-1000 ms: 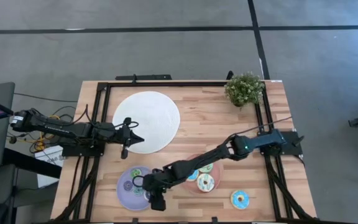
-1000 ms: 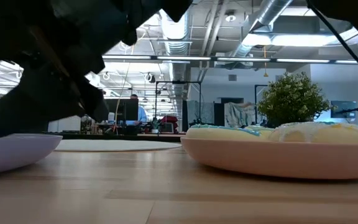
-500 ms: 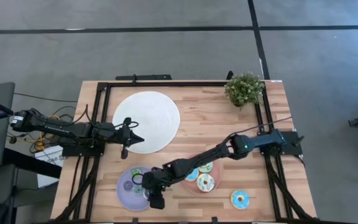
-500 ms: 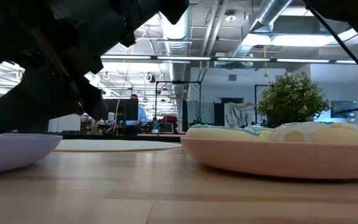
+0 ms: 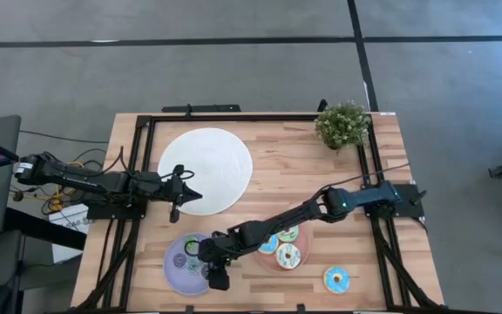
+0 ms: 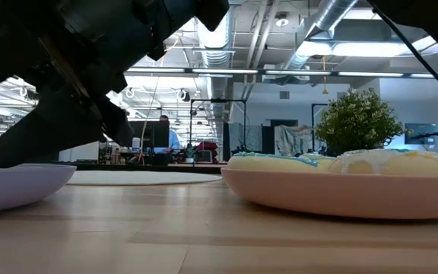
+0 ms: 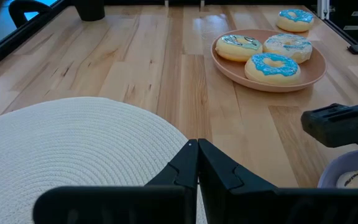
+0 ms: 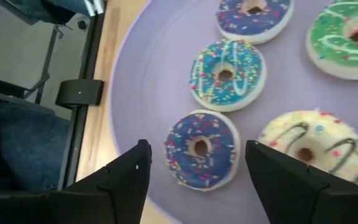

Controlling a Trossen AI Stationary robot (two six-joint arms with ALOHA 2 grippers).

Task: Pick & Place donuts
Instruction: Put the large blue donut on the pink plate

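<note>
The right claw (image 8: 197,168) hung open over the lilac plate (image 5: 179,266), its fingers (image 8: 126,171) either side of a purple donut (image 8: 202,149) lying flat on that plate. Four more donuts shared the plate; three sat on the pink plate (image 5: 301,251) just beside it. The left claw (image 7: 196,146) waited closed over the white disc (image 5: 206,168), beyond the lilac plate.

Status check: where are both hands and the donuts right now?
Right hand open, empty, over lilac plate, purple donut lying between its fingers. Left hand shut, parked at white disc. Three donuts on pink plate, one on table. Nothing blocking.
</note>
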